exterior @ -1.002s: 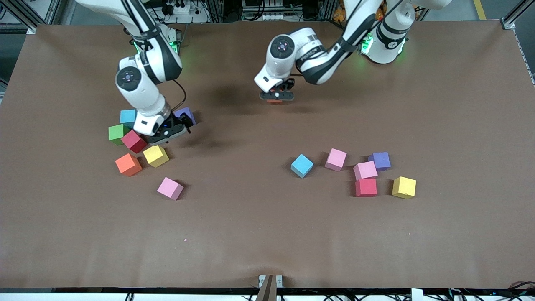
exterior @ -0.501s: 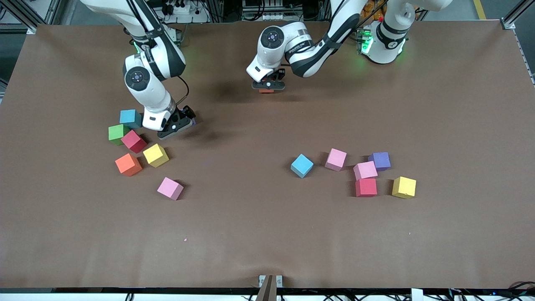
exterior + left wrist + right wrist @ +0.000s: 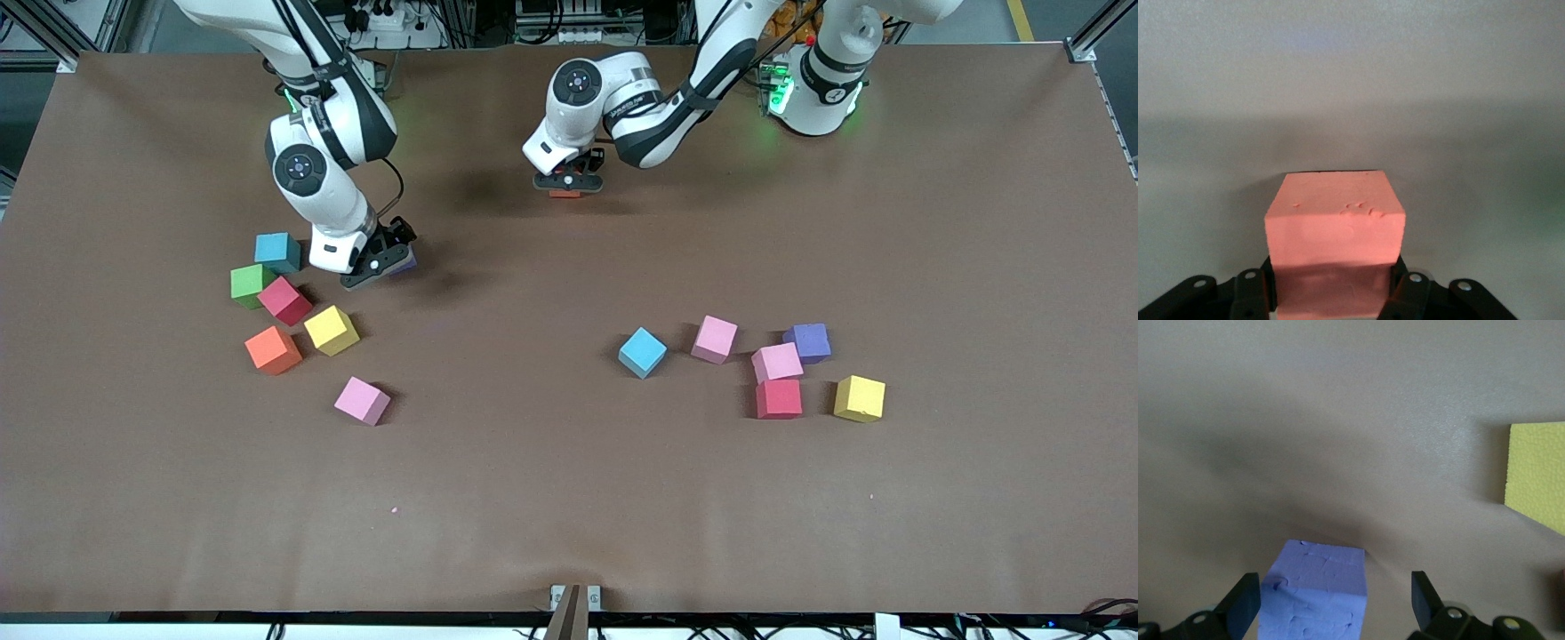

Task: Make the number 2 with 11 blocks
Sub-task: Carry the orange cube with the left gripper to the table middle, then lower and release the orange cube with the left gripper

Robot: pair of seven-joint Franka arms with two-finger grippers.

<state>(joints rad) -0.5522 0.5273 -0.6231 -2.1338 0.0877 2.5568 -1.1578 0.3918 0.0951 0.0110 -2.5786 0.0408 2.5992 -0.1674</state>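
The right pincer point(image 3: 1335, 603) stands with its fingers apart astride a purple block point(image 3: 1318, 590) on the tabletop point(image 3: 569, 498), the block lying between them. The left pincer point(image 3: 567, 184), clamped on an orange block point(image 3: 1335, 230), hovers over bare tabletop.

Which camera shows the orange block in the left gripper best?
The left wrist view: the orange block is at its lower middle, clamped between the fingers. The front view shows only a sliver under the left gripper. The right wrist view misses it.

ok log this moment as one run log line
left claw: shut on orange cube | right claw: open around purple cube | digit: not started
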